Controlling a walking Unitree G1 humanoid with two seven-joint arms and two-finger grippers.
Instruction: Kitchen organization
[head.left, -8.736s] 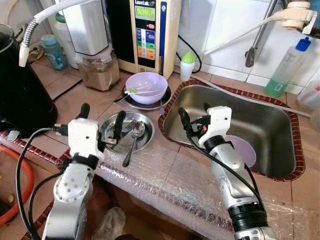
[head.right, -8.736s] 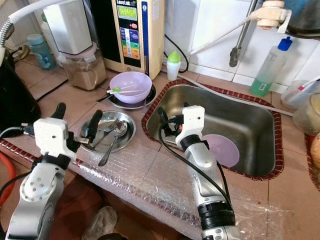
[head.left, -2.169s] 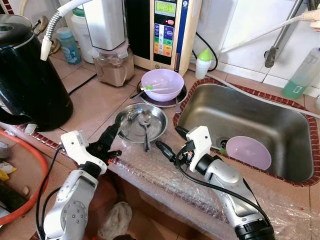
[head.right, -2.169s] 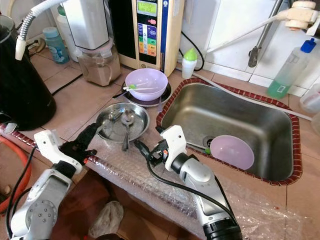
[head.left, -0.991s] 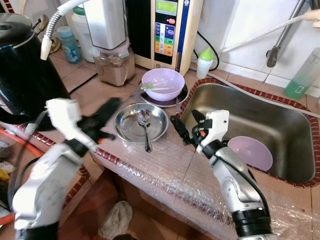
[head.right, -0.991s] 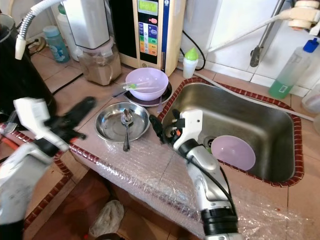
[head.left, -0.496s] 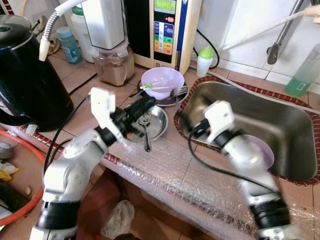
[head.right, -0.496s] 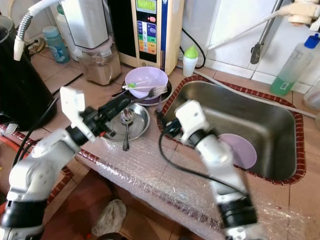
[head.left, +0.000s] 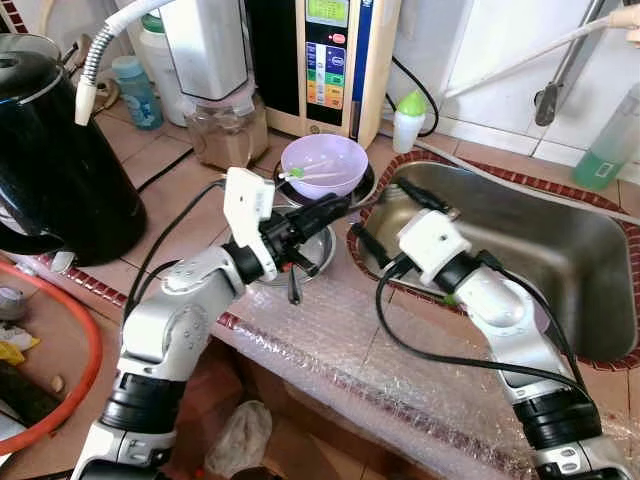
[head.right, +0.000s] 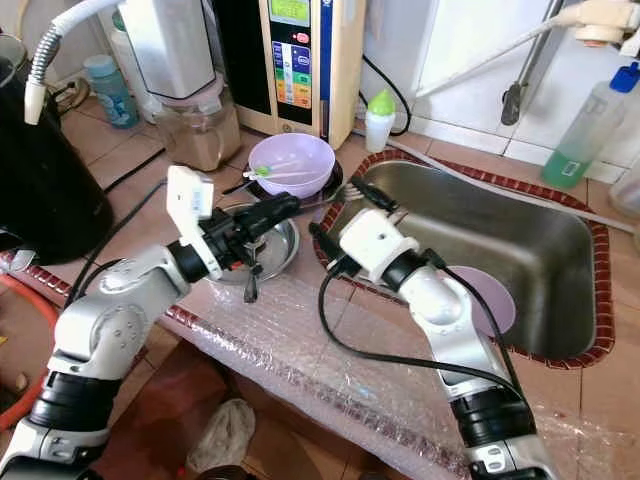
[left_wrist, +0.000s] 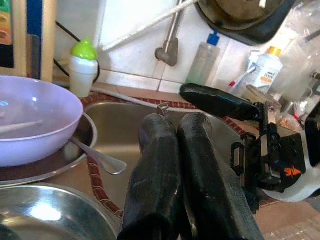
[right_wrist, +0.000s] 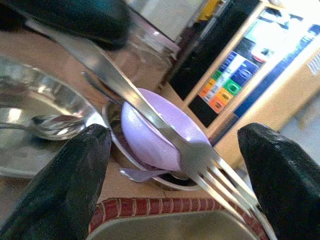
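My left gripper (head.left: 335, 205) is shut on a steel fork (right_wrist: 150, 120) and holds it level over the counter beside the sink's (head.left: 560, 230) left rim. The fork's tines reach between the fingers of my right gripper (head.left: 385, 215), which is open and faces the left one without touching the fork. Below the left gripper sits a steel plate (head.left: 315, 255) with a spoon (head.left: 293, 280) in it. A purple bowl (head.left: 322, 165) with a green-tipped utensil stands on a dark saucer behind the plate. Another purple bowl (head.right: 495, 300) lies in the sink, partly hidden by my right arm.
A black kettle (head.left: 55, 170) stands at the left. At the back are a blender jar (head.left: 225, 130), a water ioniser (head.left: 330, 60), a small green-capped bottle (head.left: 405, 120) and a green soap bottle (head.left: 610, 140). Bubble wrap covers the counter's front edge (head.left: 330, 340).
My left gripper swung in from the left with the fork and now holds it out by the sink. My right gripper turned towards it, so the tines sit between its open fingers.
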